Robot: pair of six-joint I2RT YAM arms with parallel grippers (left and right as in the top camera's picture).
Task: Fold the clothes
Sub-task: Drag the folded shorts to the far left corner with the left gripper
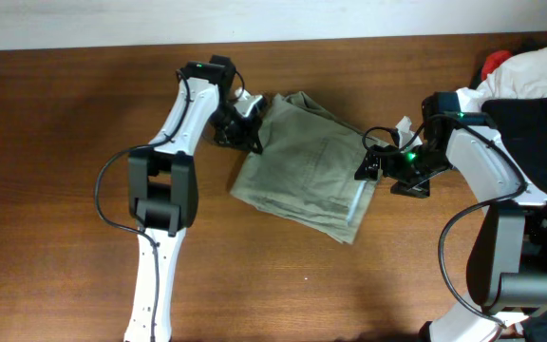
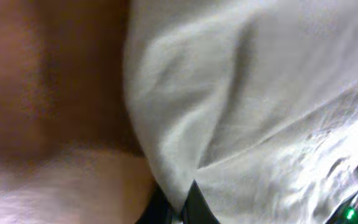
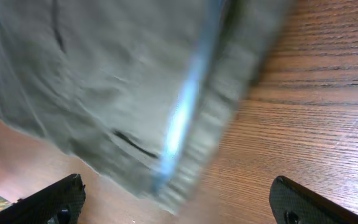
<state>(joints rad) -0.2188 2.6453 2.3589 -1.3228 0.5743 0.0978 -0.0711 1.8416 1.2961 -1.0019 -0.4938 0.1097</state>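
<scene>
Right gripper (image 3: 179, 202) gapes wide at the garment's (image 1: 302, 166) right edge. The left gripper (image 1: 245, 123) is shut on the garment's left edge. Better that both pinch matching corners before lifting.

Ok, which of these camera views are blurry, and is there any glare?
Overhead: sharp and evenly lit, soft shadows only, a bluish streak of glare near the cloth's right edge. Left wrist: out of focus throughout, the cloth washed out pale, the table dark beside it. Right wrist: the cloth is smeared, with a bright bluish streak along its folded edge, while the wood grain at right is crisp.
</scene>
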